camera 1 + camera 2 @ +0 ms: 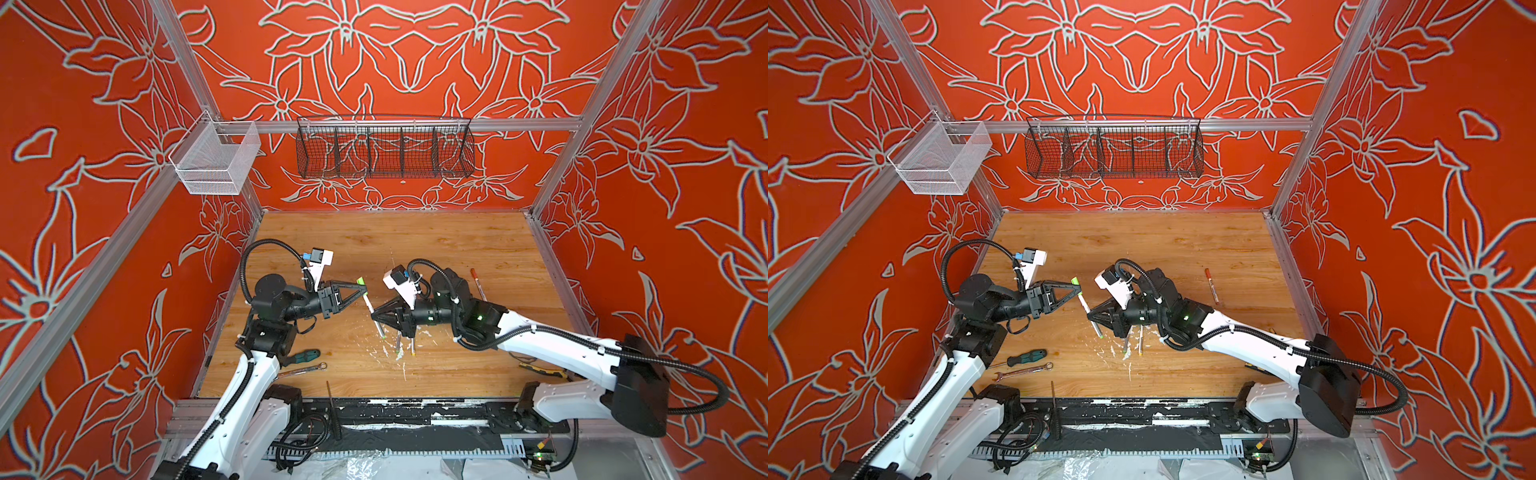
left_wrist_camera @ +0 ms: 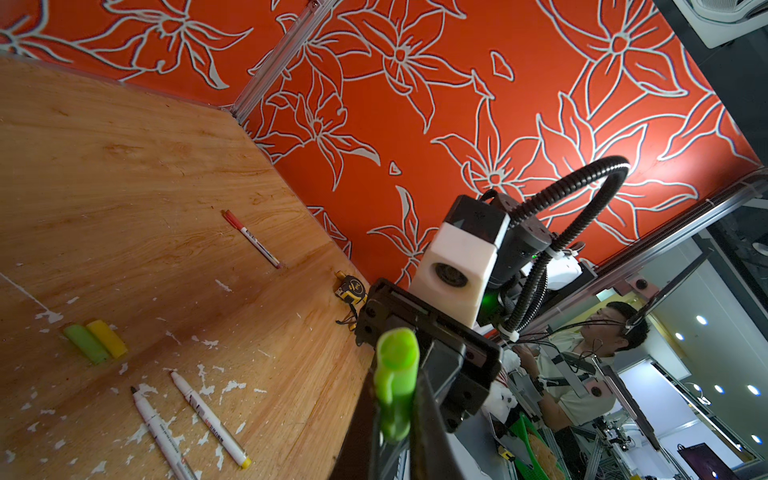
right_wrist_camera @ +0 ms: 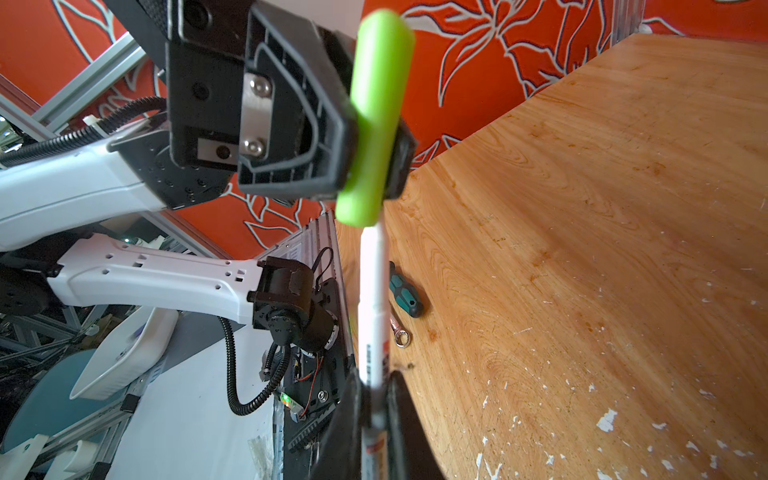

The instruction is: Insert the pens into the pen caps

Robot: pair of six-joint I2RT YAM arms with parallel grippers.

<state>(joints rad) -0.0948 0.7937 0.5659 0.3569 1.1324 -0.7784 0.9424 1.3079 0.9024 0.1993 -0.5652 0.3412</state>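
Above the middle of the desk (image 1: 436, 249), the left gripper (image 1: 362, 287) pinches a lime-green pen cap (image 3: 376, 116) while the right gripper (image 1: 374, 312) pinches a white-barrelled pen (image 3: 374, 291) whose tip, pointing to eleven o'clock, is still just outside the cap; a black wire basket (image 1: 384, 154) hangs at twelve o'clock.
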